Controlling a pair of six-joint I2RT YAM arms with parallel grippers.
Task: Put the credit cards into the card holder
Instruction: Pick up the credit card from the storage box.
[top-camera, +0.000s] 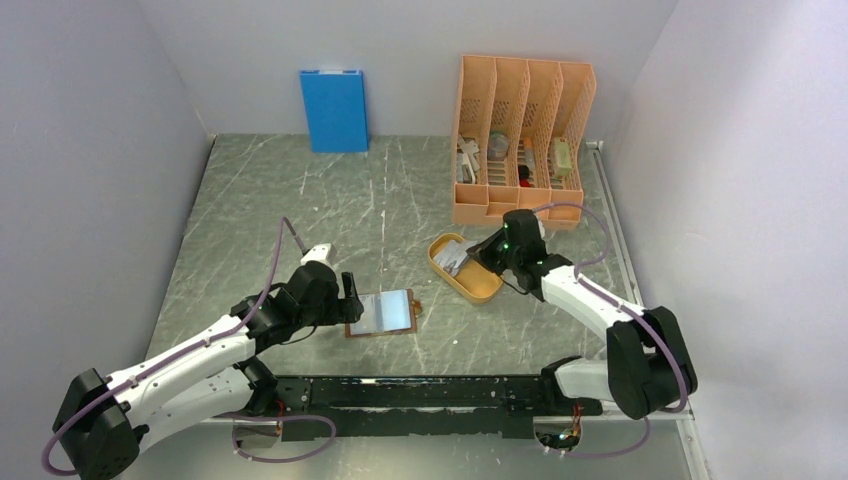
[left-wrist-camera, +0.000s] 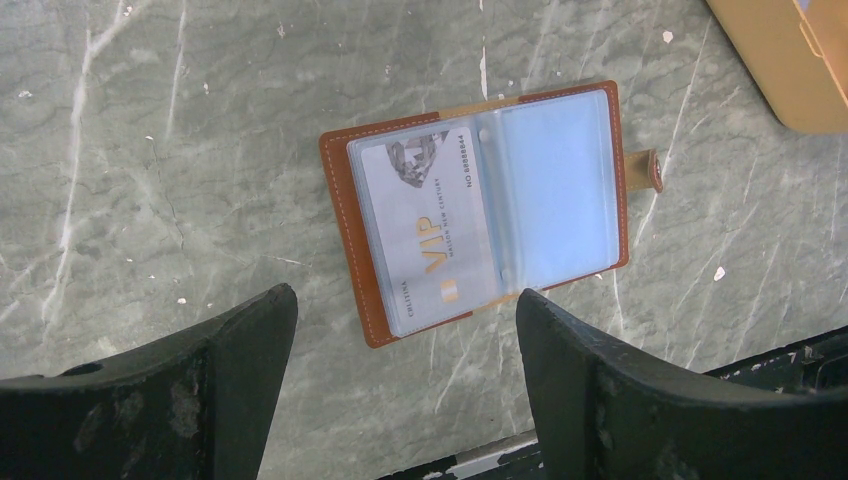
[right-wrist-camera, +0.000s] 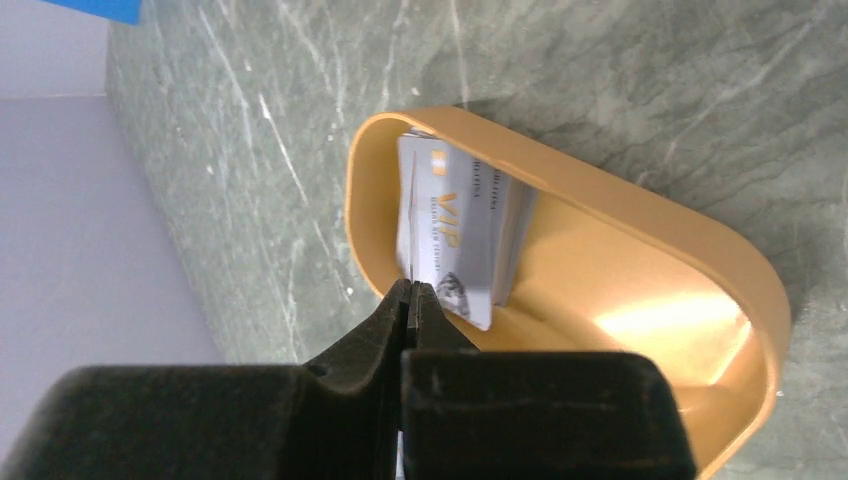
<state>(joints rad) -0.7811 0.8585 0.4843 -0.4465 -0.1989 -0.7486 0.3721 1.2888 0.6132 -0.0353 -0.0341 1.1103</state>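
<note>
Grey-green marble-look table (top-camera: 300, 200) w/ white veins, pale walls (top-camera: 400, 40) on three sides. Blue box (top-camera: 334, 110) upright vs back wall, orange rack (top-camera: 522, 140) back-right, thin rail (top-camera: 606, 190) along rt edge. Light even, shadows soft.

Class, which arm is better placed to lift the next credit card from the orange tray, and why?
Right. The right gripper is shut at the edge of the credit cards in the orange tray; the left gripper hangs open by the card holder.

Open card holder (top-camera: 382, 312), L gripper (top-camera: 352, 300) beside, R gripper (top-camera: 478, 260) (at cards (top-camera: 452, 258))
</note>
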